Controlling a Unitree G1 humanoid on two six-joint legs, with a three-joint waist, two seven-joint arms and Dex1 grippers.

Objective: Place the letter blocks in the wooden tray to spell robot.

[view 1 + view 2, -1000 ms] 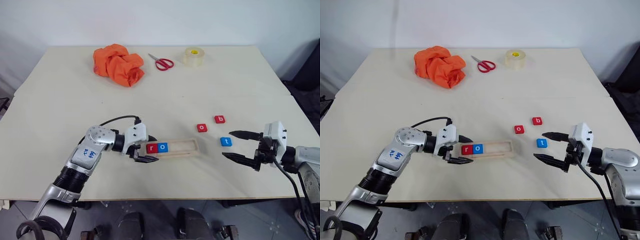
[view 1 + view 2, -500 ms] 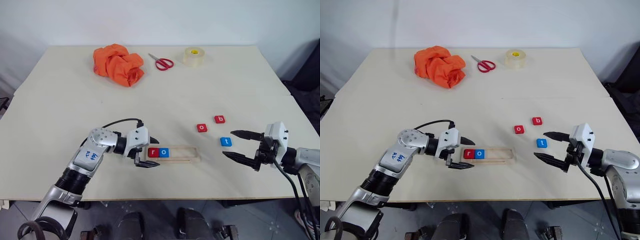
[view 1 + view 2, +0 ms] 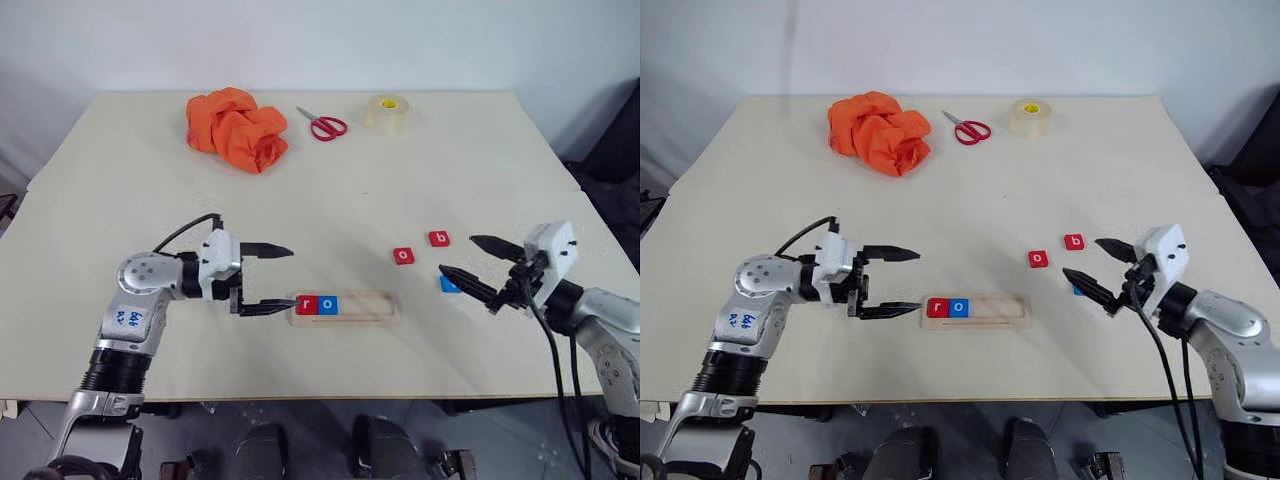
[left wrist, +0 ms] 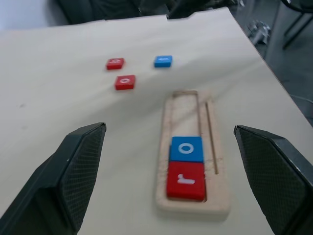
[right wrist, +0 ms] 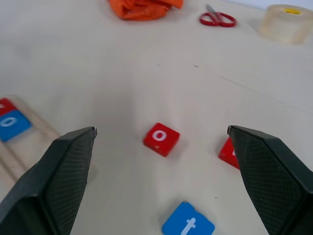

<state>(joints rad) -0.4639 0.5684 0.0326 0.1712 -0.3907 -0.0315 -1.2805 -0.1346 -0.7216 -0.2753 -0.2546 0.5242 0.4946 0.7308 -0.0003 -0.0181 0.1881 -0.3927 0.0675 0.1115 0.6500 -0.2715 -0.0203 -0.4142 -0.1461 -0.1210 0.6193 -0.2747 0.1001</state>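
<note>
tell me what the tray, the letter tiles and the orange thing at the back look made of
Wooden tray: pale unfinished wood, going by its matte speckled grain. Letter blocks: smooth, evenly coloured red and blue, likely plastic or painted wood. Orange cloth: soft fabric, crumpled into folds.

two blocks (image 3: 317, 304) in tray (image 3: 375, 307), three blocks (image 3: 404, 256) right

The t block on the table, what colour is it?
The t block is blue with a white letter, clearest in the right wrist view.

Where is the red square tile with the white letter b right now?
The red b tile lies on the pale table, right of the red o tile, outside the wooden tray.
</note>
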